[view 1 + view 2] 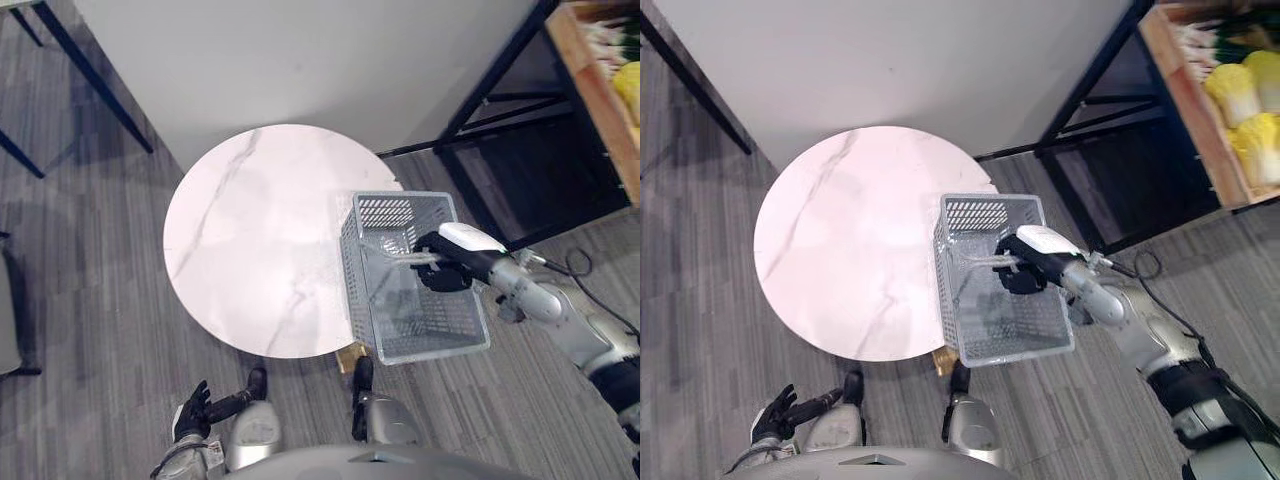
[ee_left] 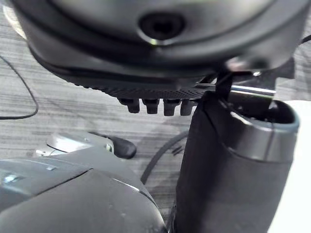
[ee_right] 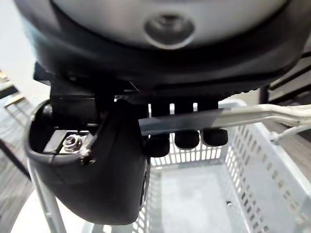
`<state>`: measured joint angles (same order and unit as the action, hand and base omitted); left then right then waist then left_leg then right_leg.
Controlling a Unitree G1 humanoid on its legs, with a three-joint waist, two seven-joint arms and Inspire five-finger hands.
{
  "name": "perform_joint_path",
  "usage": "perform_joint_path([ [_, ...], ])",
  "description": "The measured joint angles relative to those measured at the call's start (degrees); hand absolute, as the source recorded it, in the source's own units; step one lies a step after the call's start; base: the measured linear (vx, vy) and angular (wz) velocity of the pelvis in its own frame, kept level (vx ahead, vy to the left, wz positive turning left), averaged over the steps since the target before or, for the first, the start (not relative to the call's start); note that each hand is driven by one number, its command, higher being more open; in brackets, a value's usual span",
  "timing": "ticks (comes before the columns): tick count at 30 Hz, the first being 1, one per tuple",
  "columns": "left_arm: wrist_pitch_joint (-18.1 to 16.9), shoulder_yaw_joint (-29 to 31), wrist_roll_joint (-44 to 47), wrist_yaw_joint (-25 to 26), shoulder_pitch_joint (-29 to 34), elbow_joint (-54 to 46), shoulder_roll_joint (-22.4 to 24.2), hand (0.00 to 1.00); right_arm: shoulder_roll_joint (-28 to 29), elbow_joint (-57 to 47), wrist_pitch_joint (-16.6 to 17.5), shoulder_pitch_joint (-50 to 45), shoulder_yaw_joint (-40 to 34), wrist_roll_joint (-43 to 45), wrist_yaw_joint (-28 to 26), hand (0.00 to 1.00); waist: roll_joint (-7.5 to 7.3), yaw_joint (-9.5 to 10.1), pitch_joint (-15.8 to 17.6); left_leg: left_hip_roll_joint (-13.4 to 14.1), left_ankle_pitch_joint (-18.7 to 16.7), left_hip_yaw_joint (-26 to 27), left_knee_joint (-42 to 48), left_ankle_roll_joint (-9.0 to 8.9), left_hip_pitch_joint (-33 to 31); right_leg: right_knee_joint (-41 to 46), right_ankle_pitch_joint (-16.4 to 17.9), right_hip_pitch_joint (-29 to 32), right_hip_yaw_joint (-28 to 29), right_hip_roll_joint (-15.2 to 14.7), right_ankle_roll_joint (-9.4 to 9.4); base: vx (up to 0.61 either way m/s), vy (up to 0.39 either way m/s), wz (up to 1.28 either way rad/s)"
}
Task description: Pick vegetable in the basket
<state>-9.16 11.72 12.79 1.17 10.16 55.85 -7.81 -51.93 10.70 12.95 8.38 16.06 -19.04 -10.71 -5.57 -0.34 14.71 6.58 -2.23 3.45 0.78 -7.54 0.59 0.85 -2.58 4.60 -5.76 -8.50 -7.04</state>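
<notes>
A grey plastic basket (image 1: 415, 340) hangs at the right edge of the round white table (image 1: 250, 240), partly over the floor. My right hand (image 1: 447, 262) is shut on the basket's metal handle (image 3: 228, 118), fingers curled under the bar. The basket's inside (image 3: 194, 194) looks bare. Yellow-white vegetables (image 1: 1240, 105) lie on a wooden shelf (image 1: 1185, 100) at the far right. My left hand (image 1: 190, 412) hangs low by my side, fingers relaxed and holding nothing.
A white wall panel (image 1: 300, 60) stands behind the table. A black metal frame (image 1: 490, 100) carries the wooden shelf at the right. Dark table legs (image 1: 90, 80) cross the floor at the upper left.
</notes>
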Motion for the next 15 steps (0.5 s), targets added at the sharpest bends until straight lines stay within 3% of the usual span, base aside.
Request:
perform_joint_path([
  [5, 0.51, 0.54, 0.00, 0.00, 1.59, 1.66, 0.02, 1.00, 0.00, -2.30, 0.11, -8.02, -7.41, 1.58, 0.07, 0.00, -0.19, -1.56, -4.87, 0.29, -0.52, 2.52, -0.06, -0.16, 1.40, 0.00, -0.14, 0.19, 2.67, 0.58, -0.22, -0.03, -0.001, -0.25],
  [15, 0.56, 0.56, 0.00, -0.16, 3.18, 2.23, -0.01, 1.00, 2.83, -2.08, -0.11, -16.82, -14.62, 2.42, 0.11, 0.00, -0.64, -3.26, -8.71, 0.24, -1.60, 5.51, -0.06, -0.08, 4.02, 0.02, -0.28, -0.79, 5.22, 0.84, -0.46, 0.00, 0.014, -0.16],
])
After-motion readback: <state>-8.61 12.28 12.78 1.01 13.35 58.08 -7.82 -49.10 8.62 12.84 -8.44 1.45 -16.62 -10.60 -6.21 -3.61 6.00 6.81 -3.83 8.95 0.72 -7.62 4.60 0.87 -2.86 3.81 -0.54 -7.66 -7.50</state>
